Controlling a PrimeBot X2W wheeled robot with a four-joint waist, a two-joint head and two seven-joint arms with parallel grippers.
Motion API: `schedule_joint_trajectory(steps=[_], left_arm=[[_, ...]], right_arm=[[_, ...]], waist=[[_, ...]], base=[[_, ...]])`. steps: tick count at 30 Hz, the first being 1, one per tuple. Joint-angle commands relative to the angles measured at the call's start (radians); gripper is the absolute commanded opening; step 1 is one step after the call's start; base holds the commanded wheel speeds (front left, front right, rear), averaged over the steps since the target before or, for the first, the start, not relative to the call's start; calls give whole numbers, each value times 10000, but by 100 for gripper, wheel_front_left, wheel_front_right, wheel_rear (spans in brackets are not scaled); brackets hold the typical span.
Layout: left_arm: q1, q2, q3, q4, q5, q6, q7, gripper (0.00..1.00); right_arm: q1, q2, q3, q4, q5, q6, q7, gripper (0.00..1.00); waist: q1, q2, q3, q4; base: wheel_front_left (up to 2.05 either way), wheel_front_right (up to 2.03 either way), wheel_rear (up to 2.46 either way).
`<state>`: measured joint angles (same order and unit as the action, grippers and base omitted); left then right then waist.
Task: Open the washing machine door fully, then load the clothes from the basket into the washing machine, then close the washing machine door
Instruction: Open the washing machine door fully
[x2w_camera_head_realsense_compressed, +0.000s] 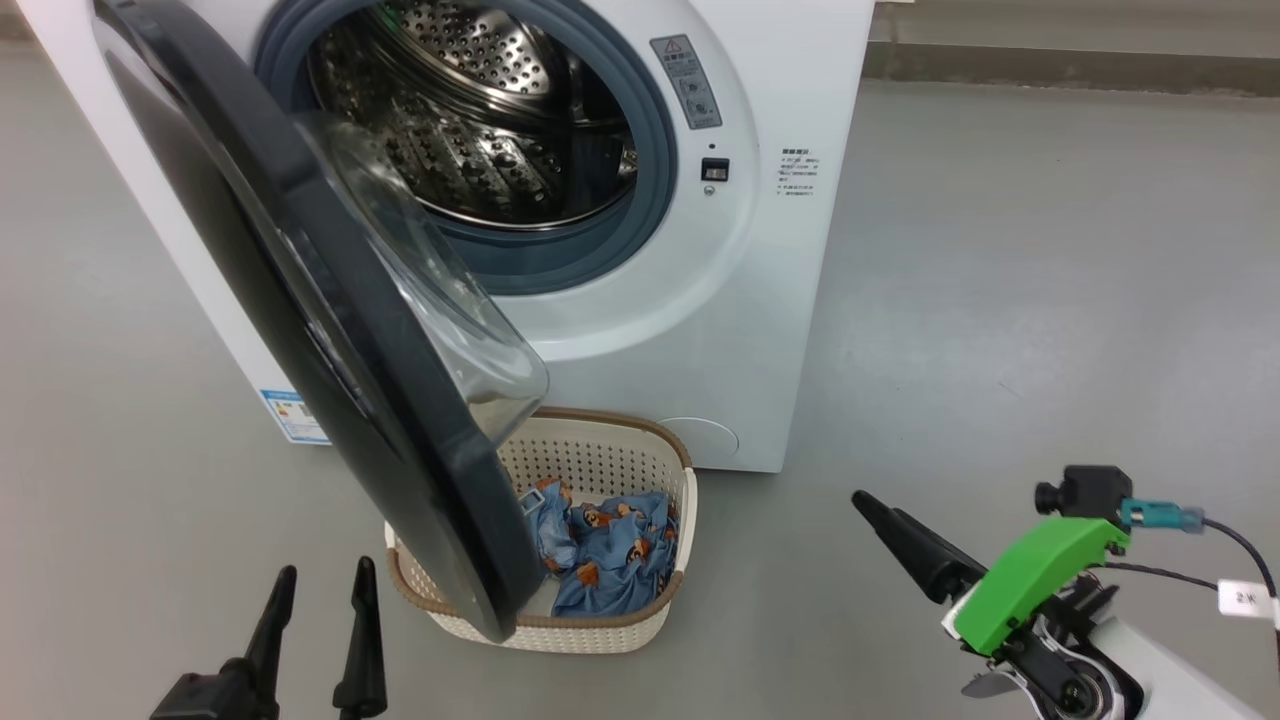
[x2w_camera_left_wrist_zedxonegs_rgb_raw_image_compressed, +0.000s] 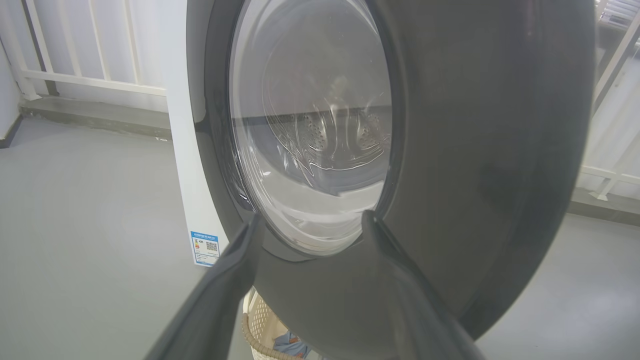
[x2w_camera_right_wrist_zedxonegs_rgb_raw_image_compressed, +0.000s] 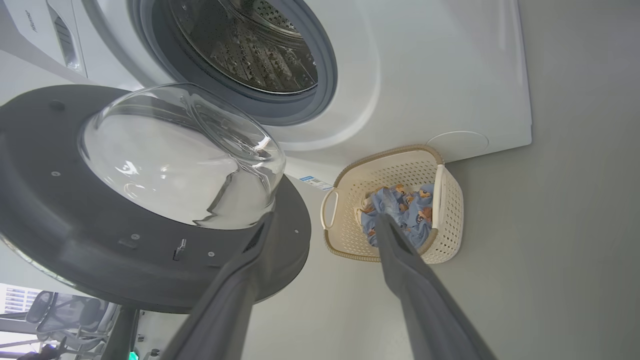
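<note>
Spread wide and gripping nothing: left pincer (x2w_camera_head_realsense_compressed: 324, 572) near the open washing machine door (x2w_camera_head_realsense_compressed: 300, 300), right pincer (x2w_camera_head_realsense_compressed: 880, 508) well aside (clothes (x2w_camera_head_realsense_compressed: 610, 550) heaped in the basket (x2w_camera_head_realsense_compressed: 600, 465)).

Soft even light; glare on washing machine door (x2w_camera_right_wrist_zedxonegs_rgb_raw_image_compressed: 155, 200); fingers (x2w_camera_left_wrist_zedxonegs_rgb_raw_image_compressed: 215, 300) blurred; edges warped.

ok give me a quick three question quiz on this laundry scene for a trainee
1. True or false: the drum holds the clothes.
2. The door is: A shut, B swung open, C lying flat on the ground.
3. Fill in: the clothes lie in the ___.
Key: 1 false; 2 B; 3 basket.
</note>
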<state>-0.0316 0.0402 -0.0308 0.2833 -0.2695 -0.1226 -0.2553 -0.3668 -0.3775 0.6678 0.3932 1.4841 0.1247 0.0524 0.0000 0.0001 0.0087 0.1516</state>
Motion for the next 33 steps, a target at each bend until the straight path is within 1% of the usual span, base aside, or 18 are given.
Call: schedule_joint_trajectory(steps=[1, 2, 3, 9, 11, 13, 15, 18, 22, 26, 30, 33], left_arm=[[-78, 100, 375, -288, 95, -38, -65, 100], [-66, 100, 396, -296, 96, -40, -65, 100], [-66, 100, 396, -296, 96, -40, -65, 100], [-18, 100, 471, -336, 99, -49, -65, 100], [4, 100, 481, -351, 107, -51, -65, 100], [22, 100, 488, -360, 114, -52, -65, 100], [35, 100, 509, -381, 113, -53, -65, 100], [40, 100, 524, -406, 109, -54, -65, 100], [30, 100, 524, -415, 113, -55, -65, 100], [21, 100, 522, -427, 118, -56, -65, 100], [-9, 100, 535, -422, 122, -56, -65, 100], [-30, 100, 546, -421, 126, -56, -65, 100]], right_arm=[[214, -292, 131, -120, -213, 60, -596, 100], [283, -375, 180, -76, -279, 60, -848, 100], [283, -375, 180, -76, -279, 60, -848, 100], [495, -786, 743, 391, -996, 60, -2589, 100], [488, -877, 891, 658, -1338, 60, -2937, 100], [495, -867, 804, 864, -1614, 60, -3098, 100], [482, -825, 271, 982, -2127, 60, -3131, 100], [702, -623, -724, 931, -3445, 60, -3137, 100], [1144, -242, -2041, 570, -5075, 60, -3139, 100], [1583, 125, -3144, 40, -6515, 60, -3140, 100], [1941, 474, -3993, -538, -7533, 60, -3141, 100], [2153, 685, -4460, -838, -8051, 60, -3141, 100]], waist=[[0, -1, -29, -58], [0, -1, -28, -75], [0, -1, -28, -75], [0, -1, -34, -156], [0, -1, -48, -174], [0, -1, -59, -187], [0, -1, -52, -214], [0, -1, -40, -232], [0, -1, -40, -226], [0, -1, -45, -204], [0, -1, -37, -174], [0, -1, -29, -148]], base=[[0, 0, 0], [0, 0, 0], [0, 0, 0], [0, 0, 0], [0, 0, 0], [0, 0, 0], [0, 0, 0], [0, 0, 0], [0, 0, 0], [0, 0, 0], [0, 0, 0], [0, 0, 0]])
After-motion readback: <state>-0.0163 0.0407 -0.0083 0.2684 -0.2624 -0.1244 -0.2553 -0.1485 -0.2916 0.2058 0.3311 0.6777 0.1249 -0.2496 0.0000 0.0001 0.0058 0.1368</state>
